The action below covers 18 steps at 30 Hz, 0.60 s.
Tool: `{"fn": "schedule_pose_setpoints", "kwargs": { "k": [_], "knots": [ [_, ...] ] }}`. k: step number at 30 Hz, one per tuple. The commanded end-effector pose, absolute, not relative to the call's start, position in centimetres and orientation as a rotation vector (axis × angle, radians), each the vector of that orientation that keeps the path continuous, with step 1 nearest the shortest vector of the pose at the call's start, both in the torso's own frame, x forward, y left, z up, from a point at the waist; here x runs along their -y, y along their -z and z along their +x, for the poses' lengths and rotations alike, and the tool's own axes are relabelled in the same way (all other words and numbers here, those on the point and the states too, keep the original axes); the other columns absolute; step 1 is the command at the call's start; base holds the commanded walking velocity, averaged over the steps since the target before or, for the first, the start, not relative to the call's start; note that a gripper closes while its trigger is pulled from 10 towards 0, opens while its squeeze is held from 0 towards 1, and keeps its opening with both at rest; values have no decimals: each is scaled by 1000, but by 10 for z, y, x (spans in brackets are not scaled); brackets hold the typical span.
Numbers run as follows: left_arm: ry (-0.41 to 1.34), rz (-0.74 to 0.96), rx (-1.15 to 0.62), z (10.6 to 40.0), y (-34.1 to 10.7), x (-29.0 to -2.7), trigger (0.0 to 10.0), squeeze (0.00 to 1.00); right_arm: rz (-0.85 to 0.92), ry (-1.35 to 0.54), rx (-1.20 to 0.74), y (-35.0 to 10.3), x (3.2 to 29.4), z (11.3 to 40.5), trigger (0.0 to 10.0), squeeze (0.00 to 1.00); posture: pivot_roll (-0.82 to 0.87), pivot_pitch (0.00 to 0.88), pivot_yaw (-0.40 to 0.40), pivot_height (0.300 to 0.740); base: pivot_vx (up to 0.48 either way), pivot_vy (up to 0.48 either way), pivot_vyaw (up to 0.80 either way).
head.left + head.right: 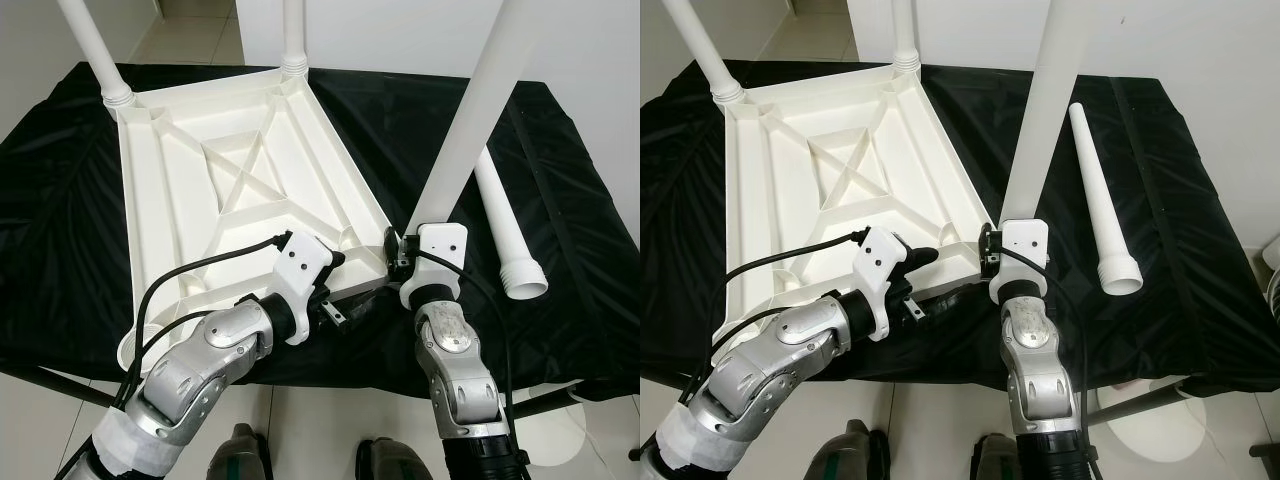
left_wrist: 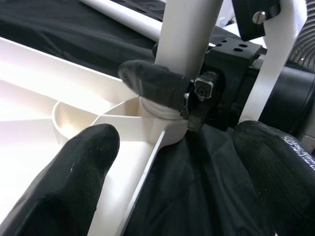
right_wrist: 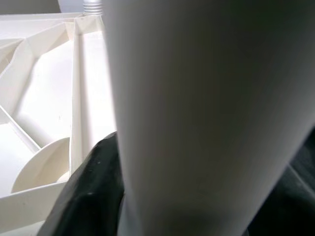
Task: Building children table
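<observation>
The white ribbed plastic tabletop (image 1: 245,190) lies upside down on a black cloth-covered table (image 1: 560,200). Two white tapered legs (image 1: 95,45) stand in its far corner sockets. At the near right corner a third white plastic leg (image 1: 465,125) stands tilted in its socket, clenched by the right gripper (image 1: 392,250) low on the shaft. The left gripper (image 2: 172,162) is spread wide, one finger (image 2: 74,172) over the tabletop's ribs and the other over the cloth, straddling the near edge beside that socket. A fourth loose white leg (image 1: 508,225) lies on the cloth to the right, well apart.
</observation>
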<state>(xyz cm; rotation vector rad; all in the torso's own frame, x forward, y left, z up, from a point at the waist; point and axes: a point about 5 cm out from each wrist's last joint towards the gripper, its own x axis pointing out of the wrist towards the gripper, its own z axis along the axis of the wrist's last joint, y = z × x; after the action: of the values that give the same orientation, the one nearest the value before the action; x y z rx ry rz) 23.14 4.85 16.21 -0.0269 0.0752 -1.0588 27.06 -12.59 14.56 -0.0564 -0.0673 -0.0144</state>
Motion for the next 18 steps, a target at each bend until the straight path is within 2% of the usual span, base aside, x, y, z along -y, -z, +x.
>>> {"fn": "schedule_pose_setpoints", "kwargs": {
  "k": [1, 7, 13, 16, 17, 18],
  "knots": [
    [1132, -25, -91, 226, -159, -48, 10000, 0, -24, 8, 50, -141, 131, 269, 10000, 1000, -32, 71, 22, 740, 0, 0, 0],
    [1126, -21, -84, 228, -159, -50, 10000, 0, -29, -193, 102, -152, 125, 268, 10000, 1000, -34, 51, 15, 740, 0, 0, 0],
    [1125, -19, -85, 227, -159, -49, 10000, 0, -74, -303, 110, -153, 136, 270, 10000, 1000, -33, 44, 14, 740, 0, 0, 0],
    [1124, -11, -88, 226, -158, -50, 10000, 0, -134, -468, 109, -152, 141, 270, 10000, 1000, -31, 38, 14, 740, 0, 0, 0],
    [1124, -11, -88, 226, -158, -50, 10000, 0, -134, -468, 109, -152, 141, 270, 10000, 1000, -31, 38, 14, 740, 0, 0, 0],
    [1125, -10, -89, 226, -157, -50, 10000, 0, -151, -512, 101, -150, 142, 270, 10000, 835, -29, 36, 13, 740, 0, 0, 0]
  ]
}}
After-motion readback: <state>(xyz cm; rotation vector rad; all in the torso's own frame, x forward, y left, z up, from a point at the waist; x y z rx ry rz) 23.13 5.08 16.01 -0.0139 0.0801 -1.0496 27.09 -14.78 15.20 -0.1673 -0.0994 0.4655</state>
